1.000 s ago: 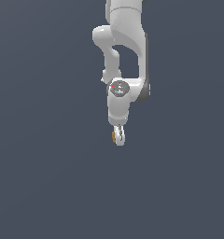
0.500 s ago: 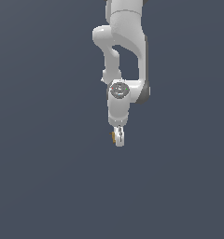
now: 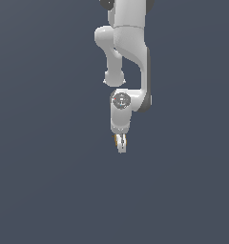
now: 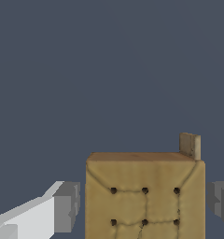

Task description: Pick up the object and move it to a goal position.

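The object (image 4: pixel 145 196) is a tan-yellow boxy block with dark dots and seam lines on its face. In the wrist view it fills the space between my fingers. The left finger (image 4: pixel 62 207) and the right finger (image 4: pixel 220 201) stand on either side of it, each with a slim gap showing. In the exterior view my white gripper (image 3: pixel 120 147) points straight down. The object (image 3: pixel 117 139) is only a small tan patch at its fingers. The gripper is open around the object.
A small tan tab (image 4: pixel 190 145) sticks up behind the block's far corner. The ground is a uniform dark grey-blue all around. The white arm (image 3: pixel 130 47) comes down from the top of the exterior view.
The wrist and gripper have sunk a little lower. The tan patch stays at nearly the same spot at the fingers.
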You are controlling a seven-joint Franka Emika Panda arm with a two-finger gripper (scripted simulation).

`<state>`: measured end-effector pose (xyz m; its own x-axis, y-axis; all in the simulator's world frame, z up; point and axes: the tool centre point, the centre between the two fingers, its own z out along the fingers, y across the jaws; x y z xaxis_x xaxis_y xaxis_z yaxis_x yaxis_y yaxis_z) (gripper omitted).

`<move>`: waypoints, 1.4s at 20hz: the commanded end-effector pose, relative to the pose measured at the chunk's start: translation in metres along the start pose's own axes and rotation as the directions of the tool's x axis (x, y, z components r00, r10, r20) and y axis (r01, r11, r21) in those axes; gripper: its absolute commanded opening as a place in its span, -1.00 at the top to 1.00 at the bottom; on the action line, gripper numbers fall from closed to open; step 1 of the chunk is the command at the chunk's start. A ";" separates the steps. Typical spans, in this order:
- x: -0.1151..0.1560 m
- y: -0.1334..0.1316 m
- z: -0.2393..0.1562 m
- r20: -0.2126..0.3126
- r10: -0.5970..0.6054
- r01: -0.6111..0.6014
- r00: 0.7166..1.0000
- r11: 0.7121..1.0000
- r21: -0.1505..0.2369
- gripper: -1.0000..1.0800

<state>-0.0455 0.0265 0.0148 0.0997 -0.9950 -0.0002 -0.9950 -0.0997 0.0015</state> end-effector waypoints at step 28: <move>0.051 -0.024 -0.055 -0.001 0.001 -0.001 1.000 1.000 0.002 1.00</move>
<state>-0.0215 -0.0128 0.0591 0.0997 -0.9950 0.0002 -0.9950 -0.0997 0.0004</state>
